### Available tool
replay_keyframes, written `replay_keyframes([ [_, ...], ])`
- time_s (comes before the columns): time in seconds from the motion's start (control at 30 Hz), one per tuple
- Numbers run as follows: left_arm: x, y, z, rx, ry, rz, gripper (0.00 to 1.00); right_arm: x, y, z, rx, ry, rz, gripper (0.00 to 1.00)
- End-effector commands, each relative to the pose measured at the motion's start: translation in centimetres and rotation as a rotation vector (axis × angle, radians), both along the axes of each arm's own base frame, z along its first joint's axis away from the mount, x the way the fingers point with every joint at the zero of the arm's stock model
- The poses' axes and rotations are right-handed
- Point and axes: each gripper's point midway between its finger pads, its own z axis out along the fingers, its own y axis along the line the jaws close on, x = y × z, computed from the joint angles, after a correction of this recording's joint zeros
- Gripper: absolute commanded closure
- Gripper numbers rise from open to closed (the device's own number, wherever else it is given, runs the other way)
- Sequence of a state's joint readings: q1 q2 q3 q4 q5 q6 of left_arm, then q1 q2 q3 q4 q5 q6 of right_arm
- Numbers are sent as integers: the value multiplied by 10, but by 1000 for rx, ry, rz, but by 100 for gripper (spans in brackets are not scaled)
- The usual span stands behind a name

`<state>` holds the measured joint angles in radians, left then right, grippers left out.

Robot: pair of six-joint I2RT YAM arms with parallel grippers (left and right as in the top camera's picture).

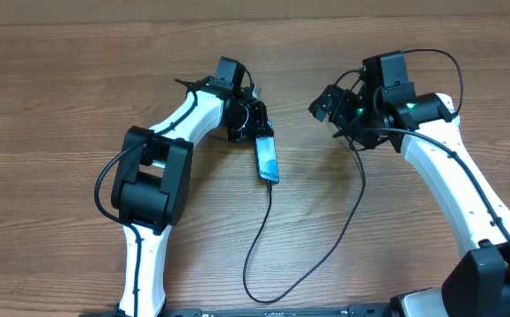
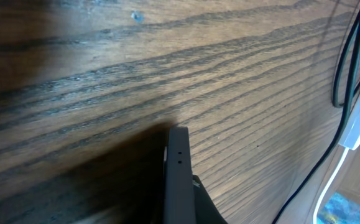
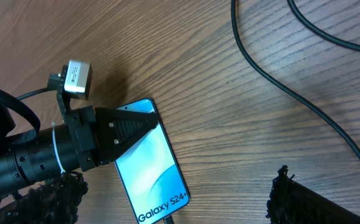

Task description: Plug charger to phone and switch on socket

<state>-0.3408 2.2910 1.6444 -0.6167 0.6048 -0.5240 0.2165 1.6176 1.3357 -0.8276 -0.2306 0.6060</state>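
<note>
The phone (image 1: 266, 158) is tilted up on the wooden table with its light-blue screen lit; the right wrist view shows it reading "Galaxy S24+" (image 3: 152, 171). My left gripper (image 1: 253, 123) is shut on the phone's top end (image 3: 127, 127); in the left wrist view the phone shows edge-on (image 2: 178, 168). The charger's tip sits in the phone's bottom end (image 3: 167, 219). Its thin black cable (image 1: 255, 246) loops toward the front and back up toward the right arm. My right gripper (image 1: 325, 107) hovers right of the phone, open and empty (image 3: 178, 177). The socket is not in the overhead view.
A white piece with a white cord (image 2: 359, 124) shows at the right edge of the left wrist view; I cannot tell whether it is the socket. Black cables (image 3: 260, 68) cross the table right of the phone.
</note>
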Motion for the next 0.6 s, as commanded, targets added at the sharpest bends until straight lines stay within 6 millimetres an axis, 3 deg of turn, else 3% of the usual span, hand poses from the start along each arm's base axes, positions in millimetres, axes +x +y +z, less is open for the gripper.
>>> replay_keyframes([
  [0.0,3,0,3,30,-21,4,90,2,-2,13,-3,-36,-3,2],
  [0.57,2,1,2,32,-13,3,83,0,-3,12,-5,-28,-3,2],
])
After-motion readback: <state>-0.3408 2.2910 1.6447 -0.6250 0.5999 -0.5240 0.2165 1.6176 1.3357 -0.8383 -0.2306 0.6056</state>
